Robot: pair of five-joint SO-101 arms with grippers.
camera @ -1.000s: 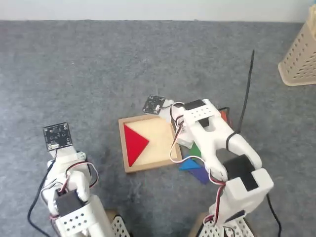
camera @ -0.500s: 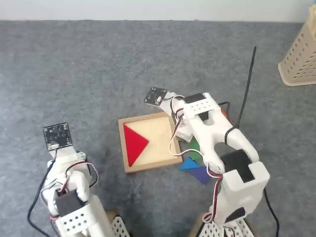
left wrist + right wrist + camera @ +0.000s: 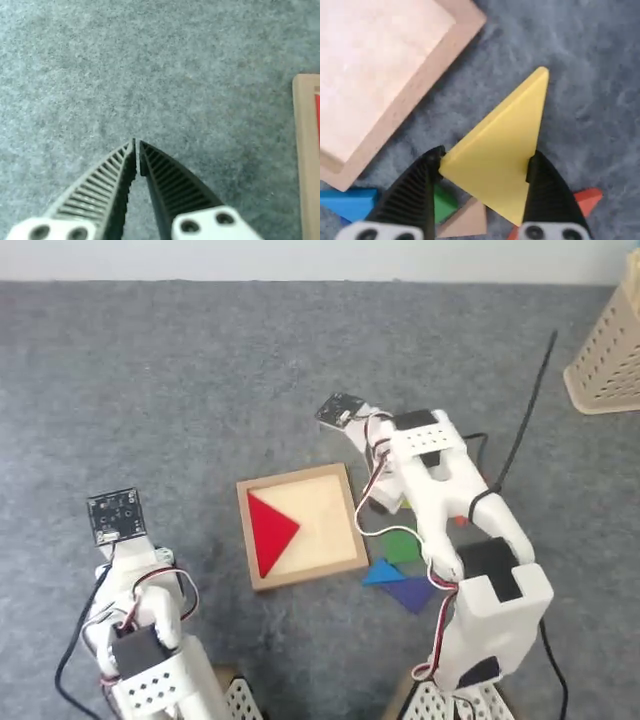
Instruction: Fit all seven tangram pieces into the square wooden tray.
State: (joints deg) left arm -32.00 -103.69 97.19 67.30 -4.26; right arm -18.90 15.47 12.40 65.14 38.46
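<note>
Right hand [image 3: 486,155] pinching yellow triangle [image 3: 510,125] by edges, just off tray [image 3: 420,80] corner, probably lifted. Thin edge grip: piece could twist, catch rim. Left hand [image 3: 136,147] closed, empty, over bench [image 3: 150,60].

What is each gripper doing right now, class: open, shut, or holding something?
Left gripper: closed, holding nothing.
Right gripper: closed on the yellow triangle.
</note>
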